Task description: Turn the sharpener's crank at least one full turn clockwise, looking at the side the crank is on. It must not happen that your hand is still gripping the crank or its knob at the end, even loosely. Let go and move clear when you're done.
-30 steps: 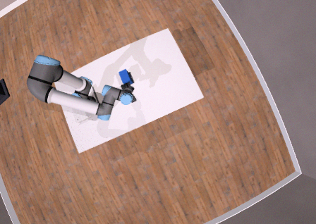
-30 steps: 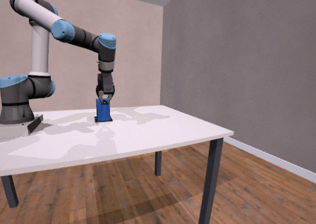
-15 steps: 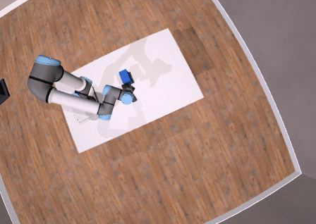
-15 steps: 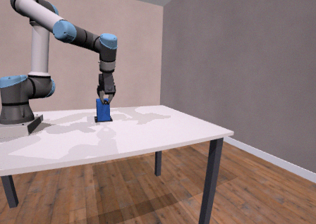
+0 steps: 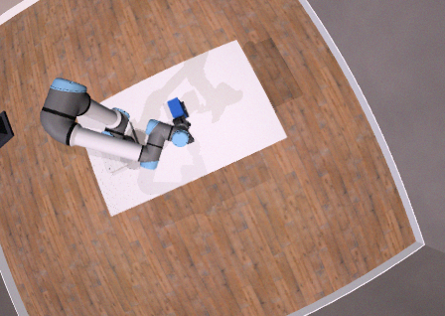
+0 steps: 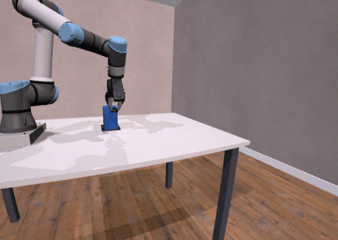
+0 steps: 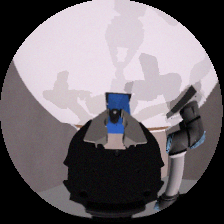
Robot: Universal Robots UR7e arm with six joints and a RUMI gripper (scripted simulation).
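Note:
The blue sharpener (image 6: 109, 120) stands upright on the white table, on a small dark base. It also shows from above in the top view (image 5: 177, 107) and in the wrist view (image 7: 119, 106). My gripper (image 6: 114, 108) hangs straight down at the sharpener's upper right side and is shut on the crank handle, a small dark knob between the grey fingers. The crank arm itself is mostly hidden by the fingers.
The robot base (image 6: 16, 118) stands at the table's left end. The arm's elbow and forearm (image 5: 104, 141) reach over the table beside the sharpener. The table's front edge (image 6: 124, 167) and right corner (image 6: 241, 142) drop to a wooden floor.

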